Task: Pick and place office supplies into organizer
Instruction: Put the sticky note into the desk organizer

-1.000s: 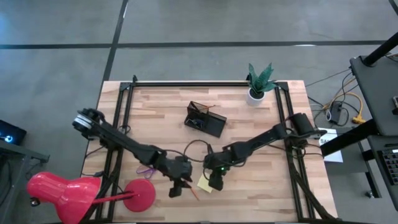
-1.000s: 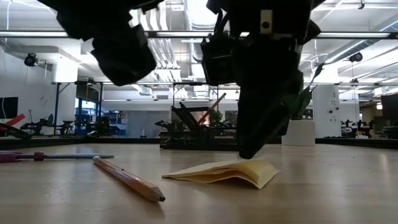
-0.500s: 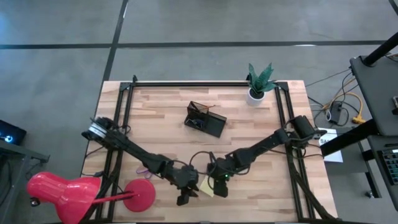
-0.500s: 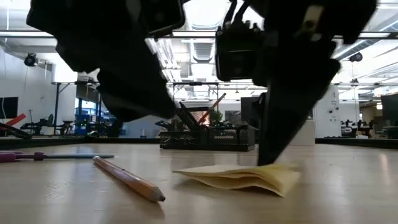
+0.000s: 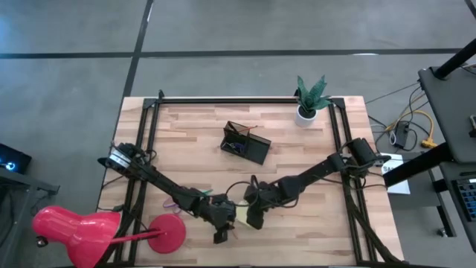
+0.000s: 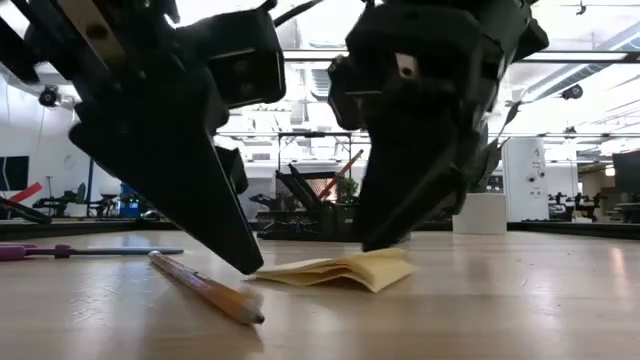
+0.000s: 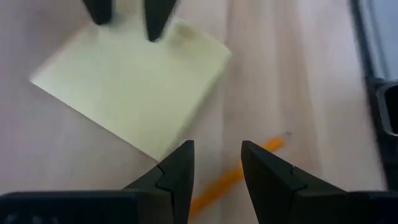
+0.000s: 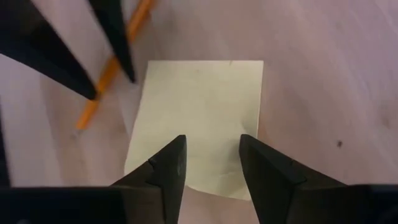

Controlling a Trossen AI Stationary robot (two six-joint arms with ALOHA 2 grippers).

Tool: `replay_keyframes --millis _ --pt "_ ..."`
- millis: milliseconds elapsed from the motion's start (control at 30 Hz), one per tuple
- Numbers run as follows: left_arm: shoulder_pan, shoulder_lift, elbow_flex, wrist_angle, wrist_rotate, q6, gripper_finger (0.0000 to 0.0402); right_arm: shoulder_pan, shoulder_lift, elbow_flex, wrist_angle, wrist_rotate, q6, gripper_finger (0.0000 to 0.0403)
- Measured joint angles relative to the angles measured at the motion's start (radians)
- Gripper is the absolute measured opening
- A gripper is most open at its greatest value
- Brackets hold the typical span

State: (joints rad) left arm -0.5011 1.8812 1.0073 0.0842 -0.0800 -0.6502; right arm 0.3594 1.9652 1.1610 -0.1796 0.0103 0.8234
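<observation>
The yellow sticky-note pad [image 5: 242,216] lies flat near the table's near edge, with both grippers down at it. My right gripper [image 8: 212,163] stands open over the pad's right part [image 6: 380,262]. My left gripper [image 7: 216,155] is open at the pad's left corner, with the orange pencil [image 6: 205,287] lying on the table just beyond it. Purple-handled scissors [image 5: 176,201] lie farther left. The dark mesh organizer [image 5: 245,143] stands mid-table with a pencil and pens in it. My left gripper comes slanting down from the left. One fingertip [image 6: 248,266] stands at the pad's left corner [image 7: 163,149] on the table, and I cannot tell whether it touches. My right gripper comes slanting down from the right with its open fingertips [image 6: 378,240] on the pad's top sheet [image 8: 205,140] near one edge. The pad lies on the table, its top sheets slightly raised.
A red desk lamp [image 5: 71,232] with its round base [image 5: 168,232] sits at the near left corner. A potted green plant [image 5: 309,97] stands at the far right. Black frame rails [image 5: 149,141] run along both sides of the wooden table.
My left gripper has come down from above the pencil to the table, moving right to the pad's left corner. My right gripper has lowered onto the pad and then shifted left. The pad has slid slightly right, then back left along the table.
</observation>
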Motion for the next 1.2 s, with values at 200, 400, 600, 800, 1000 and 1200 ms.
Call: replay_keyframes --millis 200,400,600,800,1000,1200 --pt "0.008 0.003 -0.001 -0.014 -0.073 0.002 0.0118 0.000 0.000 0.017 0.037 -0.034 -0.002 0.0130" --pt "0.036 0.003 -0.012 -0.017 -0.103 0.012 0.0118 0.013 0.000 0.025 0.032 -0.053 -0.003 0.0135" --pt "0.062 0.000 -0.044 -0.003 -0.111 0.012 0.0118 0.017 -0.001 0.024 -0.005 -0.019 -0.021 0.0136" --pt "0.063 -0.001 -0.058 -0.006 -0.106 0.010 0.0118 0.013 -0.036 0.035 -0.157 0.173 0.000 0.0145" --pt "0.063 -0.002 -0.060 -0.006 -0.098 0.025 0.0118 -0.033 -0.010 0.023 -0.135 0.088 -0.003 0.0151" --pt "0.062 -0.002 -0.062 -0.003 -0.096 0.057 0.0118 -0.064 0.012 0.022 -0.092 0.031 -0.056 0.0151"
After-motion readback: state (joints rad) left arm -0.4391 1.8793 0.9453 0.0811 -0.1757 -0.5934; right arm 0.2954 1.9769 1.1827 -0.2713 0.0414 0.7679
